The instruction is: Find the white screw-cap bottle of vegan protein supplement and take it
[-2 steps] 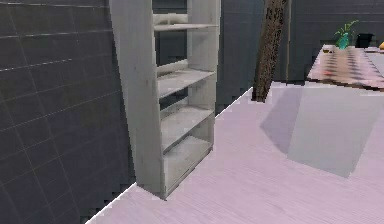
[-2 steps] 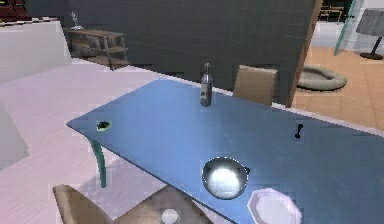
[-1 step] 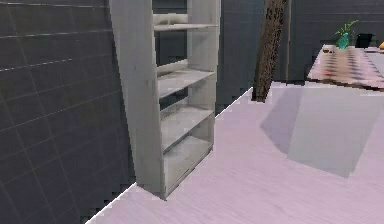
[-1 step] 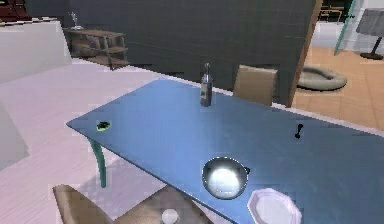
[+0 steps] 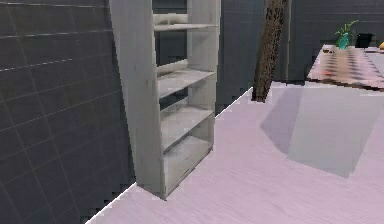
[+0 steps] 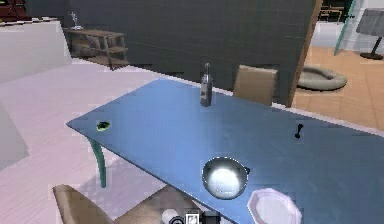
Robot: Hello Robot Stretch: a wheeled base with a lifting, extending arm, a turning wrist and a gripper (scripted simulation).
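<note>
– Since the blue worktop point(image 6: 160, 128) is laid out in the arm side view, can the white screw-cap bottle be placed anywhere? And is anything being held by the hand point(image 6: 177, 219)?

– Can't be told, tbh, on either count. The one dark bottle point(image 6: 206, 85) seen standing at the worktop's far edge is long-necked, with a tan chair point(image 6: 255, 82) just behind it. A shiny metal bowl point(image 6: 225, 177) is set near the close edge, with a white plate point(image 6: 272, 207) just beside it. A small green thing point(image 6: 103, 125) and a small black thing point(image 6: 298, 131) are spread well apart. The hand is cut off by the picture's bottom edge, so its far end can't be made out, and neither its opening nor any load can be judged. In the forward view a grey shelf unit point(image 5: 135, 90) is stood against the dark wall, with something pale on its upper shelves, too small to be named. A potted plant point(image 5: 343, 36) is kept on a patterned worktop point(image 5: 345, 70).
</note>
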